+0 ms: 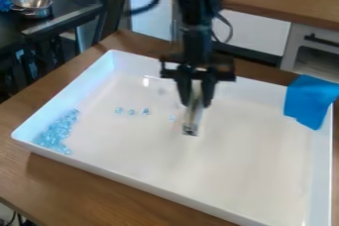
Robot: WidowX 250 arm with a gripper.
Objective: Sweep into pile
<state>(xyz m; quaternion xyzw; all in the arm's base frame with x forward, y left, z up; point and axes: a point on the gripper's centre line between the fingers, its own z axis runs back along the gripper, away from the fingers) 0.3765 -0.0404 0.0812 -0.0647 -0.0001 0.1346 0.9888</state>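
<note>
The black gripper (195, 102) hangs over the upper middle of the white tray (153, 186), shut on a slim, pale sweeping tool (193, 117) that points down. Whether the tool's tip touches the tray floor, I cannot tell. Clear light-blue beads form a pile (55, 133) along the tray's left end. Between that pile and the tool lie several loose beads: one bead (119, 110) on the left, a few close to its right, and another bead (172, 118) just left of the tool.
A blue cloth (309, 100) drapes over the tray's right back corner. The tray's raised walls stand around the beads, on a wooden table (66, 183). A metal bowl (31, 5) sits on a dark surface at the upper left, and a wooden counter (291, 3) runs behind.
</note>
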